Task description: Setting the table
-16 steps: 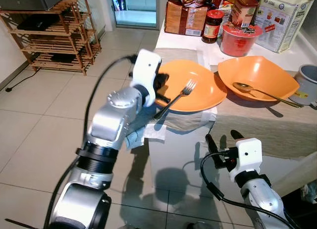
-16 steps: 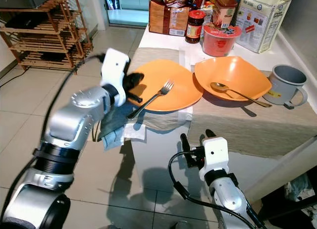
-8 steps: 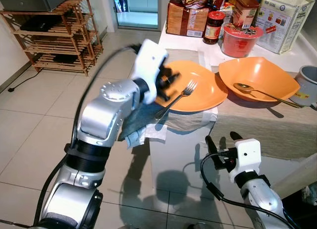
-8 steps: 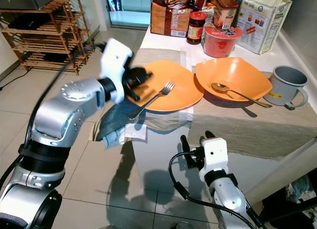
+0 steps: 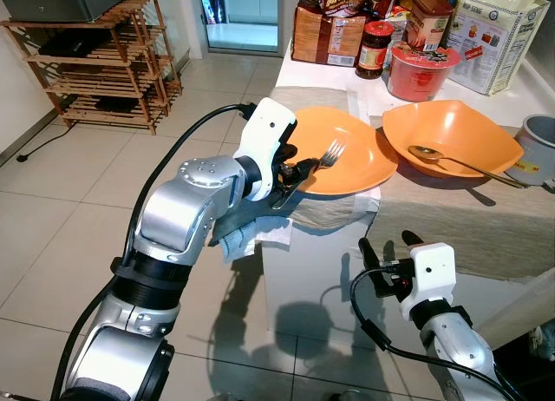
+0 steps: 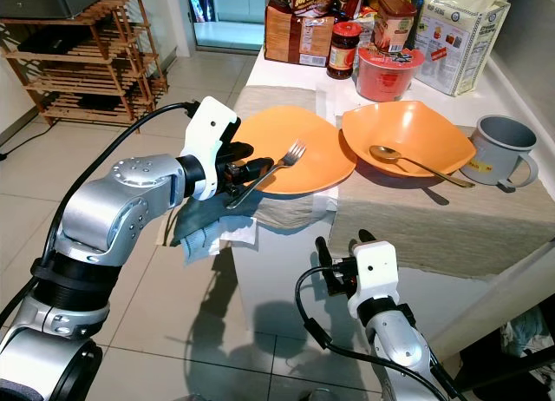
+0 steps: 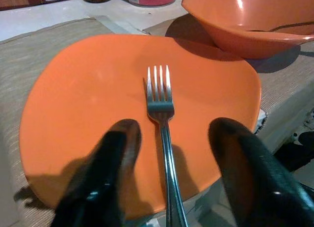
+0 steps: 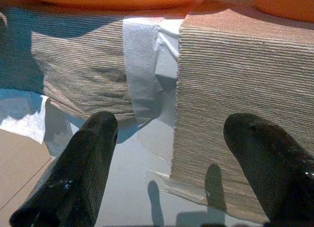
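One fork (image 7: 162, 114), one plate (image 7: 88, 104), one bowl (image 5: 451, 136); fork handle lies between the left gripper (image 7: 169, 187)'s spread fingers (image 7: 105, 178), untouched.

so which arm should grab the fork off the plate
Left. Its open claw already straddles the fork handle on the orange plate; the right claw hangs low, below the table edge.

fork (image 7: 161, 114) | silver | flat on orange plate (image 7: 88, 99) (handle overhanging rim)
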